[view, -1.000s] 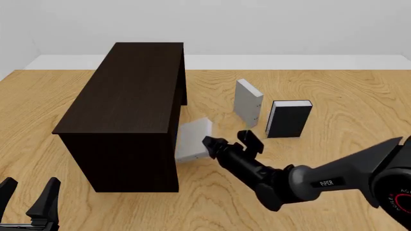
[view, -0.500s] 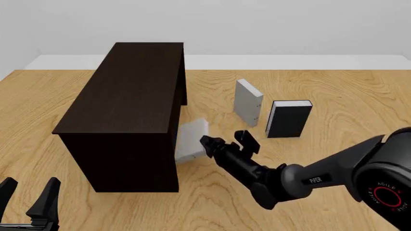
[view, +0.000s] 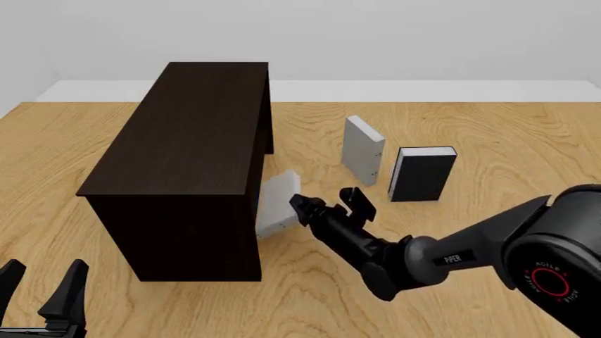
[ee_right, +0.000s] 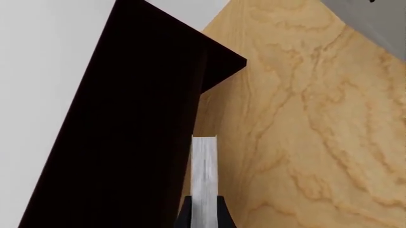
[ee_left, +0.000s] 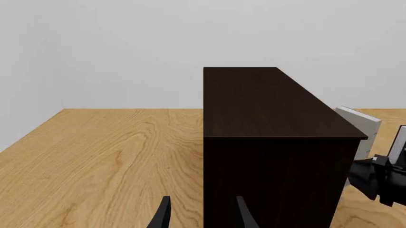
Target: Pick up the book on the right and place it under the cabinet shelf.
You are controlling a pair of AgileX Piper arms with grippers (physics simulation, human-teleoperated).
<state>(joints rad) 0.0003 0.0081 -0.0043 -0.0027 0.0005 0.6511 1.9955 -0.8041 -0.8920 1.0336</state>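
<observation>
Right claw (view: pixel 322 202) closed on the book (view: pixel 278 204), gripping its near edge; pads clamp both covers, seen edge-on in the right wrist view (ee_right: pixel 204 183). Book tilted, off the counter (view: pixel 488 127), far edge tucked into the recessed right side of the cabinet (view: pixel 188 162), roughly mid-length, low under the overhanging top. Cannot tell whether the book touches the cabinet inside the recess. Right arm reaches in from lower right across the counter, wrist angled toward the cabinet.

Left claw (view: pixel 42 292) at the near-left corner of the front view, fingers spread, holding nothing. Left wrist view: both fingertips (ee_left: pixel 162 216) apart at the frame edge, looking at the cabinet's near end face (ee_left: pixel 273 142). Well apart from the book.

Second grey book (view: pixel 362 151) stands upright on the counter right of the cabinet, beyond the right claw. Black book (view: pixel 423 174) upright just to its right, white page edges up. Neither touched by either claw. Both well clear of the held book.

Cabinet upright, long axis running away from the arms, flat top dark and bare.
</observation>
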